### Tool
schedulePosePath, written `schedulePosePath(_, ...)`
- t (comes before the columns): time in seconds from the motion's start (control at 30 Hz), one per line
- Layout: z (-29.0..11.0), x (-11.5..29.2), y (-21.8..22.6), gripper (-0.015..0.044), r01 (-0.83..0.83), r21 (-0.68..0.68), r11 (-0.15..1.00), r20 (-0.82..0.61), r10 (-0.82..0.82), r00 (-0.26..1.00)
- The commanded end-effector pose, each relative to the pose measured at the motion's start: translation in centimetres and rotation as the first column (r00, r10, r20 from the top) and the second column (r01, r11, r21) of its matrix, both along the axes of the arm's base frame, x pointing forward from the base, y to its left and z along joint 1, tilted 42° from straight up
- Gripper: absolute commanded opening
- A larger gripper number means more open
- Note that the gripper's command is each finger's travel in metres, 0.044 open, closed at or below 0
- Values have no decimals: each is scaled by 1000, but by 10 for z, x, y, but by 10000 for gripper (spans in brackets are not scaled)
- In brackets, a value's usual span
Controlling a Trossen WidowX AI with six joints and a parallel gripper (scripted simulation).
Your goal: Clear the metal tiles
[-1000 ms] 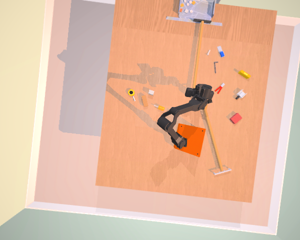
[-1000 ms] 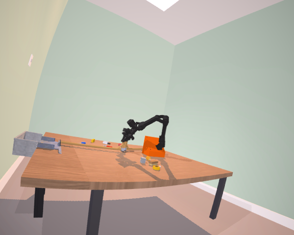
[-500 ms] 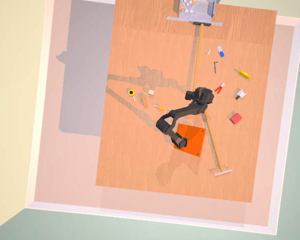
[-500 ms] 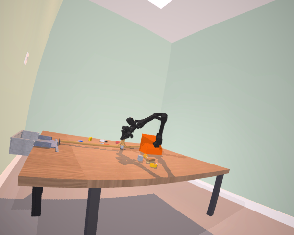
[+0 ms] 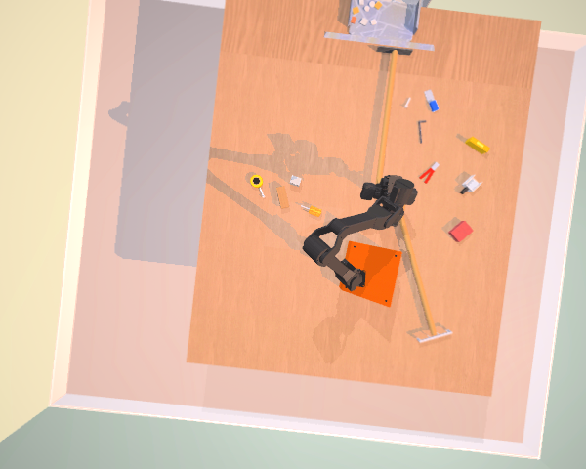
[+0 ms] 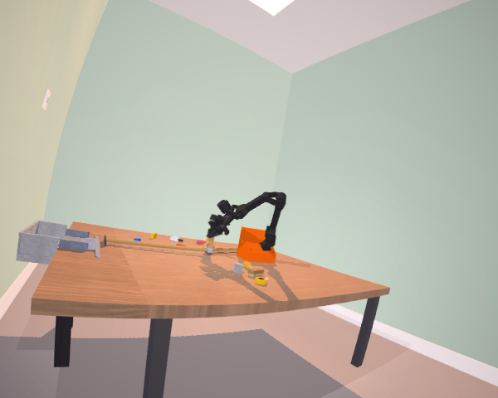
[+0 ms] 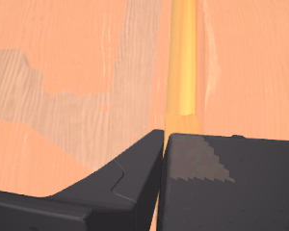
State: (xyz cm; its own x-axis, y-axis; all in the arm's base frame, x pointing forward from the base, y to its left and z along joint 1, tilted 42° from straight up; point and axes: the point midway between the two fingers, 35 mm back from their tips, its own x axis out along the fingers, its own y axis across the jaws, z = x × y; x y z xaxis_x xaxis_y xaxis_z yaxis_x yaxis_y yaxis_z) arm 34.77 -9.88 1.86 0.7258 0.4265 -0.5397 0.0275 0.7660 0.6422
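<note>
Wood-grain counter (image 6: 112, 283) on dark legs, standing in a room with pale green walls, one cream wall and a pinkish floor with white skirting. Shadows of the arm fall across the near half of the counter.

Nearest the exterior camera: yellow tape measure (image 6: 261, 280), a small wooden block (image 6: 255, 271) and a small grey cube (image 6: 238, 268), close together. Behind them the orange base plate (image 5: 384, 282) carrying the black arm.

Pincer (image 5: 384, 188) sits low over the counter, closed on the shaft of the long scraper (image 5: 386, 115). Wrist view: the two dark fingers are nearly together, with the yellow-orange shaft running out from between them along the wood. A second long-handled tool (image 5: 418, 287) with a metal T-end lies on the counter beside the base plate.

On the scraper's far side from the exterior camera, scattered loose: red block (image 5: 460, 231), red-handled pliers (image 5: 429, 172), a white-and-black item (image 5: 469, 184), yellow block (image 5: 478, 145), hex key (image 5: 420, 130), blue-and-white item (image 5: 431, 100).

Far end: scraper blade (image 5: 379, 48) lies against the end of the steel bench plate (image 6: 75, 239). Grey catch box (image 6: 36, 246) overhangs the counter edge; on the plate lie several small tiles (image 5: 364, 14), white and orange ones visible.
</note>
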Motion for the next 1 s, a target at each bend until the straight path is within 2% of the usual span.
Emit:
schedulePosePath(0.0, 0, 1, 0, 157, 0, 1, 1000, -1, 0, 1000)
schedulePosePath(0.37, 5, -6, -5, 440, -1, -1, 1000, -3, 1, 1000)
schedulePosePath(0.97, 30, -41, -24, 440, 1, -2, 1000, -2, -1, 1000)
